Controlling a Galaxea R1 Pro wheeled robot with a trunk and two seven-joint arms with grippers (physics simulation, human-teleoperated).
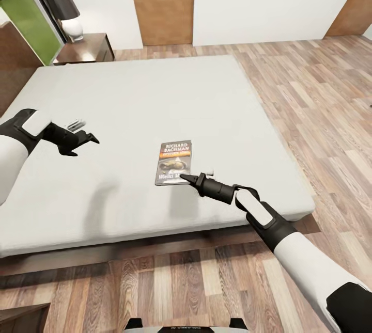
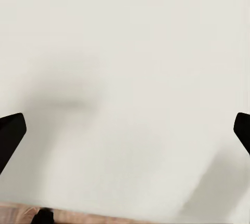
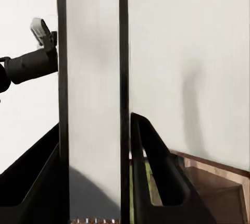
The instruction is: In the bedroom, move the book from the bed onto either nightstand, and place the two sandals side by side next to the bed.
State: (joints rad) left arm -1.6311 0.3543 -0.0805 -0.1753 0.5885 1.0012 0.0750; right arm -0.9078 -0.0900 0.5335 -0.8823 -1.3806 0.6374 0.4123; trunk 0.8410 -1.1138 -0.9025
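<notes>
The thin dark paperback book (image 1: 173, 162) with its orange band and dark cover picture lies flat on the plain off-white mattress of the wide low bed (image 1: 129, 95), toward the near edge and closer to the near right corner than to the left one. The right hand (image 1: 188, 178) reaches in from that corner with its dark fingertips at the book's near right corner — whether they grip it I cannot tell, nor how wide they stand; in the right wrist view dark fingers (image 3: 156, 172) flank a pale upright slab. The left hand (image 1: 85, 137) hovers above the mattress near its left edge, well apart from the book, its fingers (image 2: 10, 135) spread wide and empty over bare mattress. Beyond the bed's far left corner stands a low dark-brown wooden nightstand (image 1: 90, 49) carrying a lamp (image 1: 64, 8) with a dark shade and white base. Brown wood-plank floor (image 1: 320, 95) surrounds the bed.
</notes>
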